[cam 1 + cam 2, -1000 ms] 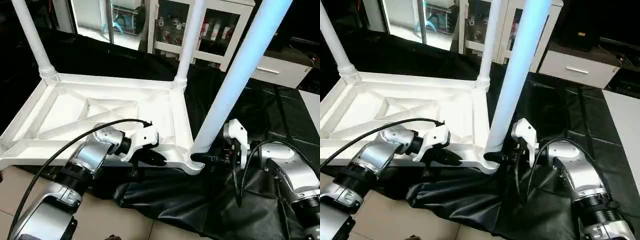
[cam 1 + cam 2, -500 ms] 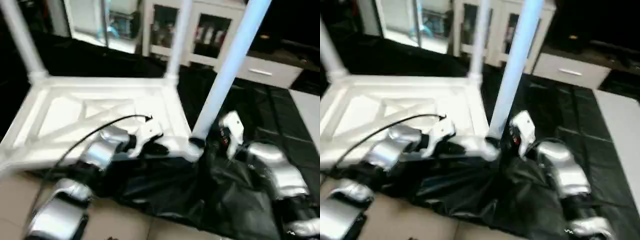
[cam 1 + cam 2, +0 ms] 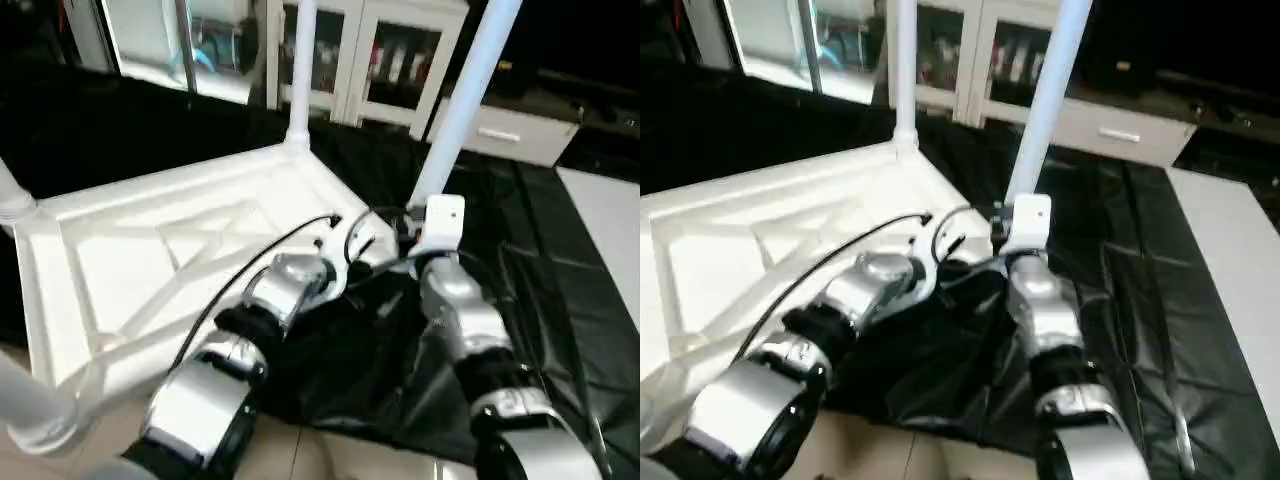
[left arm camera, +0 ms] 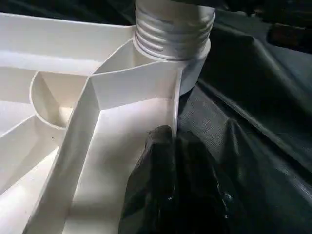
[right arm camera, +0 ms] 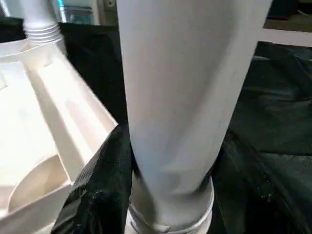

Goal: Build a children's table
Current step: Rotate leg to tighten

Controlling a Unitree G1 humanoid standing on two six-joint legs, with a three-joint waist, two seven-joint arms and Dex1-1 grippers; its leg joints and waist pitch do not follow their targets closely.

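The upturned white tabletop [image 3: 150, 250] lies ribs-up on the black-draped work table [image 3: 560, 300], legs rising from its corner sockets. The head views give this layout, with both silver forearms converging at the tabletop's near-right corner. The right wrist view shows the right gripper [image 5: 165, 195] clasped around the leg [image 5: 180, 97] just above its threaded base, while the left wrist view shows the left gripper [image 4: 170, 190] clenched, apparently pinching the tabletop's rim beside that socket [image 4: 173, 36].

Both silver forearms reached to frame centre; left gripper [image 4: 170, 195] was closed, right gripper [image 5: 165, 195] clasped a leg [image 5: 180, 97].
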